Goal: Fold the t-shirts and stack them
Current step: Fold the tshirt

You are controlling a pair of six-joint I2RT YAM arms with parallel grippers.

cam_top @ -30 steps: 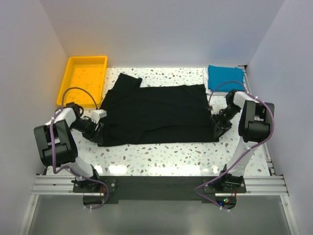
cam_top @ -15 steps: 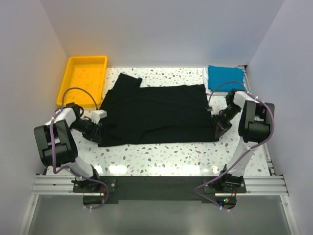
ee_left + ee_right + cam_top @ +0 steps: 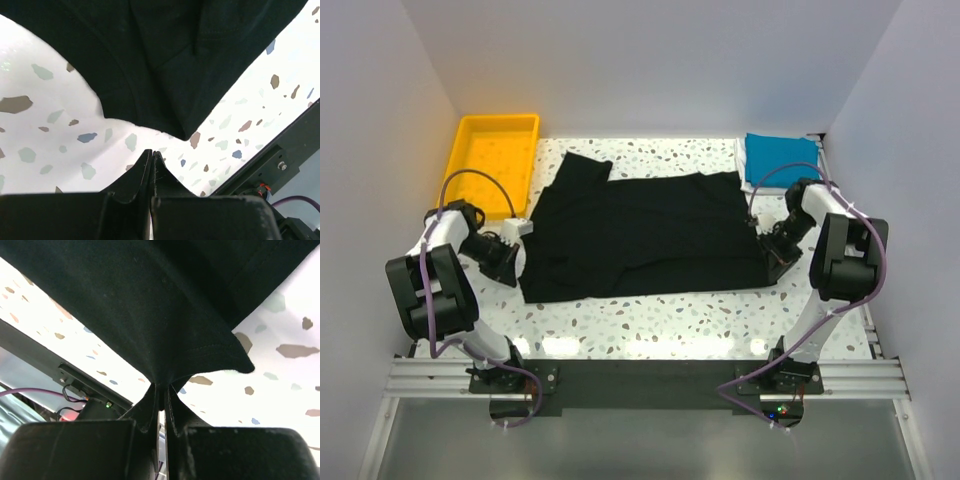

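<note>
The large black t-shirt (image 3: 640,235) lies spread flat across the middle of the table. A bright blue t-shirt (image 3: 780,158) sits folded at the back right. My left gripper (image 3: 513,264) is at the black shirt's left edge. In the left wrist view its jaws (image 3: 151,152) are pressed together with nothing between them, and the shirt's corner (image 3: 186,131) lies just ahead, apart from the tips. My right gripper (image 3: 772,262) is at the shirt's near right corner. In the right wrist view it (image 3: 162,386) is shut on a pinch of black cloth (image 3: 150,305), which rises off the table.
A yellow plastic tray (image 3: 490,160) stands at the back left corner. White walls close in the table on three sides. The arm bases and a metal rail (image 3: 640,378) run along the near edge.
Both grippers have gone from partly open to shut. The left arm has risen slightly, still at the shirt's left edge. The right gripper has closed on the shirt's corner.
</note>
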